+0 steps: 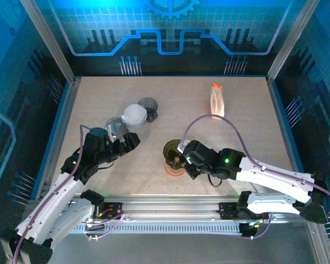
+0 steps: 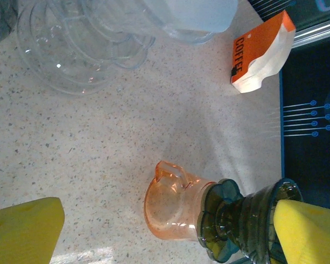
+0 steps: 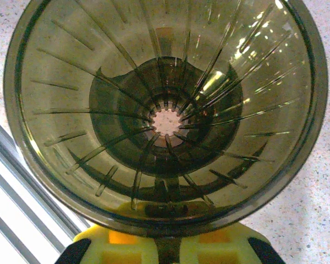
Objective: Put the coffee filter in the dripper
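Nearest, at 6 o'clock on the table, the right gripper (image 1: 182, 159) is pinched on the handle of the dark dripper (image 1: 173, 151), steadying it on the orange carafe (image 1: 173, 168). The left gripper (image 1: 126, 140) is spread wide with nothing in it. The white coffee filter (image 1: 135, 115) sits at its 1 o'clock, among clear glassware (image 1: 116, 127).

Looks like the pick-up stage: next it needs a gentle pinch on the filter. The right wrist cam looks straight down into the dripper's bare ribs, detail the overhead view is too coarse to give.

Dripper (image 1: 172, 149): stood on the carafe (image 1: 174, 168), at the front centre of the worktop (image 1: 99, 93).
Glass vessels (image 1: 133, 117): stood grouped behind and left of the dripper.
Coffee bag (image 1: 217, 100): lay back right, well apart from both.
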Controlling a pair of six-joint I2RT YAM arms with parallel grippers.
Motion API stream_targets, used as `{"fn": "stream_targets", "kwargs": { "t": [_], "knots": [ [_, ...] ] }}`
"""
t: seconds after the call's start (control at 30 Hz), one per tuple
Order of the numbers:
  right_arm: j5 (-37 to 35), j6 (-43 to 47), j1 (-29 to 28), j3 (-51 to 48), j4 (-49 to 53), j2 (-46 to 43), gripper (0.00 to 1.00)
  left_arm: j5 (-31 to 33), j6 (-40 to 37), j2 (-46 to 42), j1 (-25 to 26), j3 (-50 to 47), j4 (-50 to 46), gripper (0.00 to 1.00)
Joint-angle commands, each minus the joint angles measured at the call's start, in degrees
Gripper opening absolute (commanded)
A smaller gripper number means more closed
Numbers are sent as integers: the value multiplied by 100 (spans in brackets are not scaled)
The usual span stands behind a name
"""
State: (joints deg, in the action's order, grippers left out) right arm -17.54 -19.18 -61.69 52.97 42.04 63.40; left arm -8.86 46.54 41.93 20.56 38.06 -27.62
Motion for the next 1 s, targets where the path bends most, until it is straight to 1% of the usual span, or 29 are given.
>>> {"fn": "stream_targets", "kwargs": {
  "t": [0.0,0.5,0.57,0.6,0.73,0.77,0.83,0.9,0.97],
  "knots": [
    [83,-141,46,78,-15,-54,0,-113,21,-36,-28,-106,84,99],
    [81,-370,1,-224,-46,-74,0,-108,55,-29,-25,-159,115,99],
    [42,-394,-5,-226,-38,-73,9,-113,55,-27,-25,-153,115,99],
    [31,-406,-5,-217,-29,-81,16,-115,51,-27,-25,-158,116,99],
    [-17,-424,-18,-193,-29,-151,56,-111,57,-34,-25,-155,99,99],
    [-36,-420,-20,-178,-21,-166,62,-115,57,-40,-26,-161,107,99],
    [-63,-407,-23,-140,-1,-202,72,-117,59,-36,-26,-159,107,99],
    [-100,-407,-29,-105,6,-245,77,-124,65,-42,-28,-160,115,99],
    [-136,-399,-24,-86,10,-303,79,-128,70,-36,-25,-168,134,99]
  ]
}}
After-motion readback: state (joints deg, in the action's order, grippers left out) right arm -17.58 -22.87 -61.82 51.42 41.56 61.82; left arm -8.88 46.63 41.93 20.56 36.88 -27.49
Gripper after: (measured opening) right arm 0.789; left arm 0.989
